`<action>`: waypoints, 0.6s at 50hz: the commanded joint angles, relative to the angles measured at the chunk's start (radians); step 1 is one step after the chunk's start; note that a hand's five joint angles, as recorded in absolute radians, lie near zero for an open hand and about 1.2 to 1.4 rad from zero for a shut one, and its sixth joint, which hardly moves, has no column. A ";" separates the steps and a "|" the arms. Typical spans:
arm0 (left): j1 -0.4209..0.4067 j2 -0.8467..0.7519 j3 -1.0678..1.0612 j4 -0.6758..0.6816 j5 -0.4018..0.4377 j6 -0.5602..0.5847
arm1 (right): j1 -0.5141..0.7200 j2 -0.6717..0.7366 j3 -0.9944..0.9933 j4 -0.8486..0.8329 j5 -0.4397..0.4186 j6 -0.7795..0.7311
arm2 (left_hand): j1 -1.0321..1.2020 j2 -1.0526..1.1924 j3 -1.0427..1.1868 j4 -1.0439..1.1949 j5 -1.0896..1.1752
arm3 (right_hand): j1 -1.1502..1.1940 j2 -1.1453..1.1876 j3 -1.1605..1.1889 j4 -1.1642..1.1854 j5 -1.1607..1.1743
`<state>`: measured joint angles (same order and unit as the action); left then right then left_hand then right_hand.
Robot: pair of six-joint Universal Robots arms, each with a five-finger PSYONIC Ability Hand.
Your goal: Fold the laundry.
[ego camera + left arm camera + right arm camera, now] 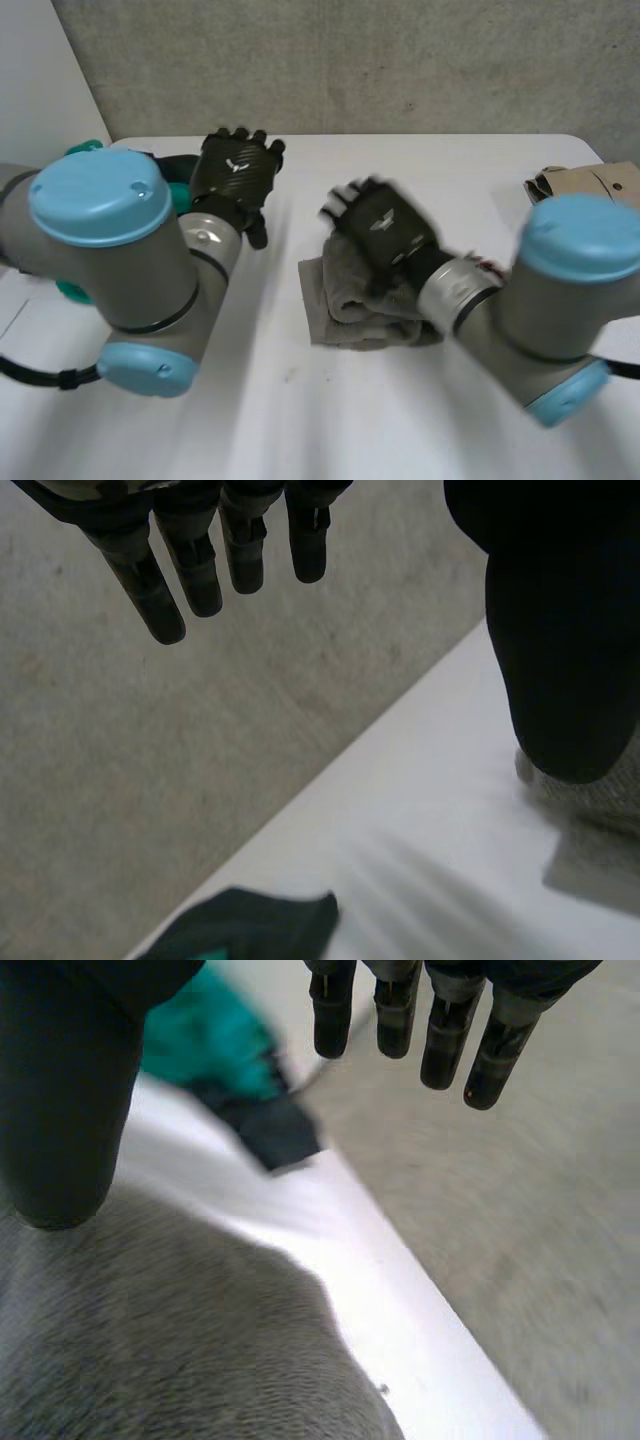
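A grey towel (350,300) lies folded into a small bundle in the middle of the white table (300,420). My right hand (382,225) hovers over its far part, open, fingers straight and thumb spread, holding nothing. In the right wrist view the towel (160,1340) lies under the palm, with the thumb (60,1110) above it and the fingers (400,1010) reaching past the table edge. My left hand (235,165) is raised at the back left, open and empty. In the left wrist view its fingers (190,560) are straight, and the towel (600,820) lies beyond the thumb.
A teal and dark cloth (175,185) lies at the back left behind my left arm, also seen as the teal cloth (210,1040) and the dark cloth (250,925). A tan cloth (585,182) sits at the back right corner. A grey wall (400,60) runs behind the table.
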<state>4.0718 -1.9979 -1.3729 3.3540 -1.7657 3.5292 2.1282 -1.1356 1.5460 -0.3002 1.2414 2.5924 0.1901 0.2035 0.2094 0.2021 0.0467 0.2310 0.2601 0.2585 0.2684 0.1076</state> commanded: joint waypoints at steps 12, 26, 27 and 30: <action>-0.177 -0.360 0.334 -0.002 0.160 -0.055 | -0.228 0.054 -0.197 0.374 0.012 0.473 | 0.015 0.001 -0.005 0.003 -0.017 | -0.056 -0.086 -0.084 -0.094 -0.108; -0.165 -0.463 0.407 -0.252 -0.031 0.057 | -0.212 0.263 -0.359 0.435 0.018 0.373 | 0.035 0.022 0.016 0.023 0.004 | -0.056 -0.086 -0.084 -0.094 -0.108; -0.165 -0.455 0.397 -0.252 -0.031 0.066 | -0.211 0.273 -0.363 0.437 0.023 0.365 | 0.035 0.022 0.016 0.023 0.004 | -0.056 -0.086 -0.084 -0.094 -0.108; -0.166 -0.443 0.374 -0.254 -0.032 0.083 | -0.202 0.309 -0.382 0.443 0.049 0.330 | 0.032 0.019 0.013 0.020 0.001 | -0.056 -0.086 -0.084 -0.094 -0.108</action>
<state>3.9070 -2.4732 -0.9446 3.0985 -1.7758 3.5668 1.9171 -0.8804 1.1912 0.1399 1.2610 2.9758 0.1938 0.2036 0.2095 0.2021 0.0467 0.1960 0.2176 0.2090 0.2308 0.0659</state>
